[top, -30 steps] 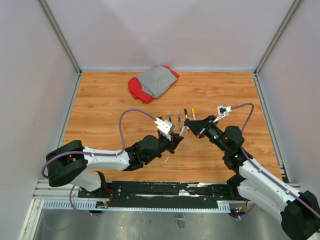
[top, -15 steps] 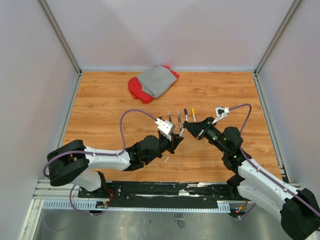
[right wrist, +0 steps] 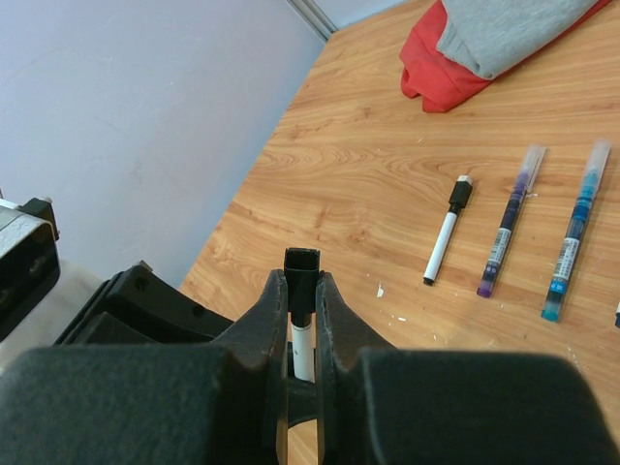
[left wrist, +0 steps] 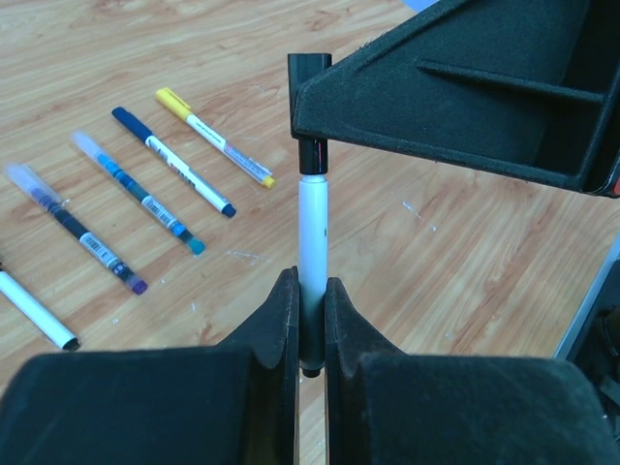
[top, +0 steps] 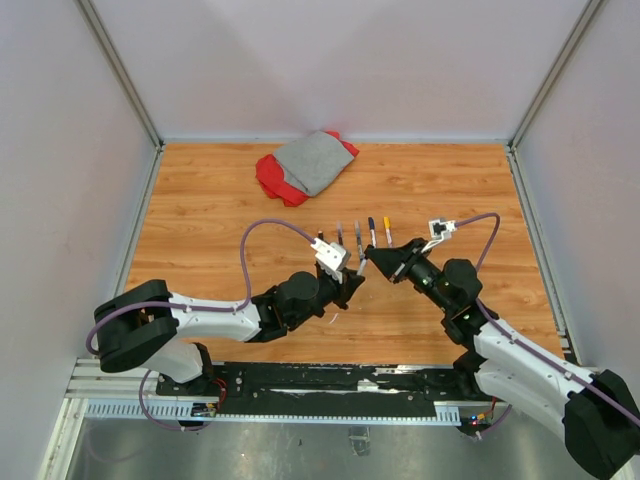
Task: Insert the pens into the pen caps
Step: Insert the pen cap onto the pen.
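White plastic barrel: stiff, light and smooth, so I'd expect it to slip under an axial push. Your left gripper [left wrist: 310, 291] is pinched tight on the held pen [left wrist: 312, 218] near its lower end, bottom centre of the left wrist view. Your right gripper [right wrist: 302, 291] is clamped on the black cap [right wrist: 301, 262], which sits over the pen's upper end. You can't tell how deep it's seated. That hold is far from the joint; a grip nearer mid-barrel would likely cut flex. The cap is tiny, so squeeze its sides. Four spare pens [left wrist: 179, 167] lie upper left on the wood table [left wrist: 465, 252], with another at the left edge. Their barrels carry barcode-style labels, but no print is legible.
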